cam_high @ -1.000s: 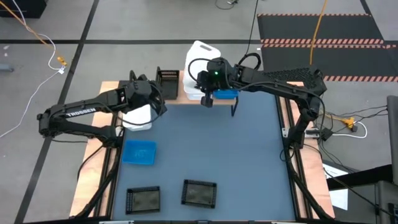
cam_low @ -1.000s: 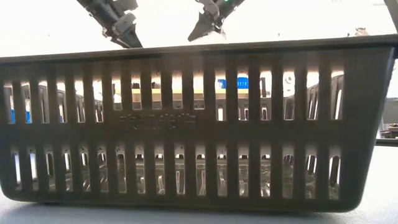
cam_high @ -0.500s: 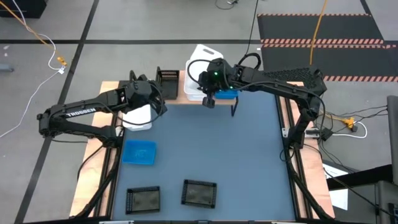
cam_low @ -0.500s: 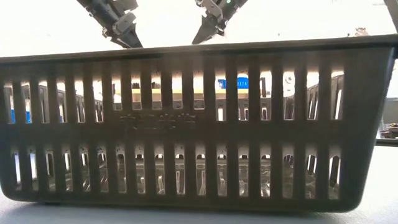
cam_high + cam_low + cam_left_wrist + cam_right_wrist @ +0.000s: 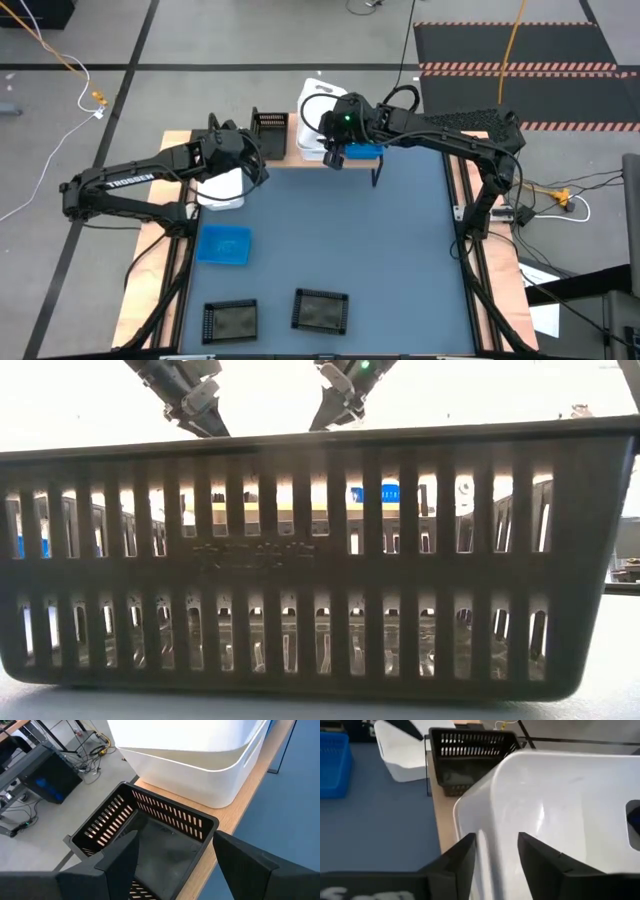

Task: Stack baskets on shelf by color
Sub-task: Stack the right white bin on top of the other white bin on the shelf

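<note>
I see the desk [image 5: 400,250] under its dark mat, with the wooden shelf [image 5: 290,158] along the far edge. On the shelf sit a black basket [image 5: 269,128], two stacked white baskets [image 5: 318,105] at the middle and, I think, a blue one [image 5: 366,151] mostly hidden under the right arm. On the mat lie a third white basket [image 5: 222,190], a blue basket [image 5: 224,244] and two black baskets [image 5: 230,320] near the front. My right gripper [image 5: 496,851] straddles a white shelf basket's wall, fingers [image 5: 540,854] parted, seemingly not squeezing it. My left gripper [image 5: 172,857] hovers over the shelf's black basket, fingers spread wide, empty.
</note>
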You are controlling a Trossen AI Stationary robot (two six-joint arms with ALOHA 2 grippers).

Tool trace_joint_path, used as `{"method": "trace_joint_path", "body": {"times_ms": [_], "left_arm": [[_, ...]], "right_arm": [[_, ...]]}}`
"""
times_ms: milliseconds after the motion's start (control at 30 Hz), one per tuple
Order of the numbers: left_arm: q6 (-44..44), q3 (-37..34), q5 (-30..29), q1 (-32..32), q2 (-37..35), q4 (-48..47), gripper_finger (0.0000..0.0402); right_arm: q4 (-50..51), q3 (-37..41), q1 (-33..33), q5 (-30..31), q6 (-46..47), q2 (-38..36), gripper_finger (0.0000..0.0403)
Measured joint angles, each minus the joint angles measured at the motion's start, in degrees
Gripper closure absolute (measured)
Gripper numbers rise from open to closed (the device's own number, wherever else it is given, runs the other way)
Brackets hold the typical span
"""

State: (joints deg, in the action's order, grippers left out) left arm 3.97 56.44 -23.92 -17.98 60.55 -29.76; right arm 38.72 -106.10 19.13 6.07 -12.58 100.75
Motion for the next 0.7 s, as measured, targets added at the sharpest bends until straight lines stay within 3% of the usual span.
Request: {"method": "trace_joint_path", "body": {"times_ms": [133,467,700], "left_arm": [[-0.1,0.0,0.0,0.0,0.0,0.0,0.0144],[-0.2,0.0,0.0,0.0,0.0,0.0,0.0144],[-0.2,0.0,0.0,0.0,0.0,-0.1,0.0144]], "right_arm": [[-2.4,0.9,-0.7,0.1,1.3,0.0,0.0251],[-3.6,1.9,-2.0,0.1,-0.2,-0.2,0.0298],[-1.6,1.9,-1.3,0.0,-2.0,-4.2,0.0264]]}}
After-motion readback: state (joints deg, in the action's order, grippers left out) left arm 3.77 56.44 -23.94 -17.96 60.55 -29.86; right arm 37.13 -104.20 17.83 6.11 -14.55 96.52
